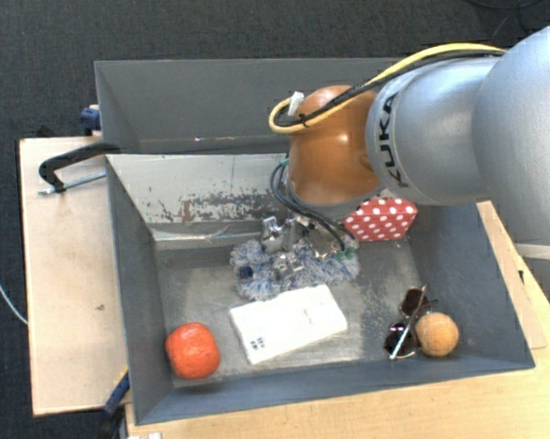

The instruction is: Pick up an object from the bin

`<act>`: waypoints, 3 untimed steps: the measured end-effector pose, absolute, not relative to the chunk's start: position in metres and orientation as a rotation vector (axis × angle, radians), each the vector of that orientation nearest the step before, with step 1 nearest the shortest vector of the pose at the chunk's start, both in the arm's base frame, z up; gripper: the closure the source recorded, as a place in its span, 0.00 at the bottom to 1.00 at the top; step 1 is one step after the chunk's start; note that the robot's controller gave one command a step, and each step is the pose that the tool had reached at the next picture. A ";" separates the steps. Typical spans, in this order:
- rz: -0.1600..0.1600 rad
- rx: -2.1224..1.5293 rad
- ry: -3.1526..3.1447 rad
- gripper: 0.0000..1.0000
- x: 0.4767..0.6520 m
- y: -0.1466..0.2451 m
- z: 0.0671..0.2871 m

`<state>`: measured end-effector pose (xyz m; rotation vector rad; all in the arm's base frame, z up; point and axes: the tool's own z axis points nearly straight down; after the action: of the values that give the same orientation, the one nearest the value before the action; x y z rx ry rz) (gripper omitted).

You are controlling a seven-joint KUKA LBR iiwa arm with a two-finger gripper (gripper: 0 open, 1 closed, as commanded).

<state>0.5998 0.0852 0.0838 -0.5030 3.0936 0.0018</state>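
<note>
Grey bin (137, 289) centre: claw (291, 245) rests against a blue-grey fuzzy cloth (248, 259).

**What the bin keeps from view**

The arm (456, 126) runs off the right edge. Its orange cover (331, 149) hides part of the far wall of the bin (133, 271). It also overlaps the red white-dotted thing (383, 218) by the right wall, whose shape cannot be told. At the bin's middle the gripper (291, 241) blends into the blue-grey fuzzy cloth (259, 259), partly hiding it. Marks on the white box (287, 324) near the front wall are too small to read.
</note>
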 end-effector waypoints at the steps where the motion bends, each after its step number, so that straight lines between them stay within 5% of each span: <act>1: 0.002 -0.503 3.094 1.00 0.600 0.085 0.084; 3: 0.002 -0.505 3.102 1.00 0.597 0.085 0.110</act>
<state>0.5972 0.0853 0.1097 -0.5047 3.1016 0.0023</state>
